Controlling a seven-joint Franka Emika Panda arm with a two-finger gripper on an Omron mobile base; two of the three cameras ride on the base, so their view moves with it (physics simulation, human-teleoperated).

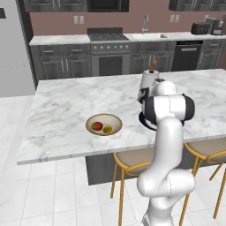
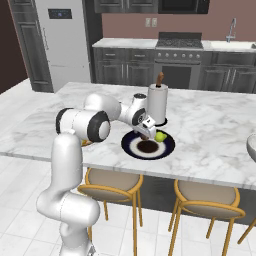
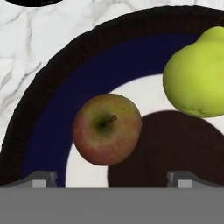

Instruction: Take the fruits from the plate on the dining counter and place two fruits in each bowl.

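counter point(image 1: 66, 110): veined marble, polished | plate point(image 3: 52, 113): matt | apple point(image 3: 107, 129): smooth-skinned

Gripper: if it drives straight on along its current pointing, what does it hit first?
Most likely the reddish-brown apple, centred between the open jaws on the round navy plate. The yellow-green pear lies off to one side. Depth is uncertain.

On the marble counter point(image 1: 66, 114), the navy plate point(image 3: 48, 127) with white ring and brown centre holds a red-green apple point(image 3: 107, 129), stem up, and a yellow-green pear point(image 3: 199, 74) just beside it. The tan bowl point(image 1: 103, 124) holds two fruits, one reddish point(image 1: 97, 126), one green point(image 1: 107, 129).
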